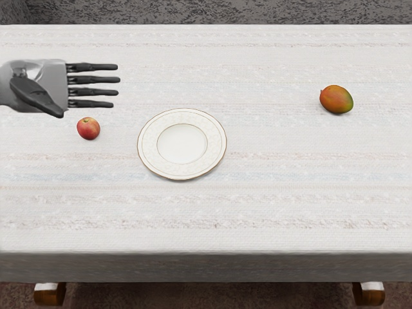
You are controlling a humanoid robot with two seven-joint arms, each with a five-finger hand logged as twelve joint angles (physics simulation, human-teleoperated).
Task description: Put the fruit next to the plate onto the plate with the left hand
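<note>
Colour check:
- left hand (59, 87): silver-grey palm shell, matte black fingers (96, 80) and thumb.
- apple (88, 128), left of the plate: red, with a paler yellow-orange patch on top.
- plate (147, 145): off-white, thin dark-gold line round the edge, faint textured band on the rim, plain centre.
- mango (336, 99), far right: orange-red blending to green at its right end.
- tablecloth (290, 193): white, faint horizontal stripes in pale pink and pale blue.
- table legs (48, 297), near edge: brown wood under a white cap.
- floor (193, 9) past the far edge: dark grey, mottled.
</note>
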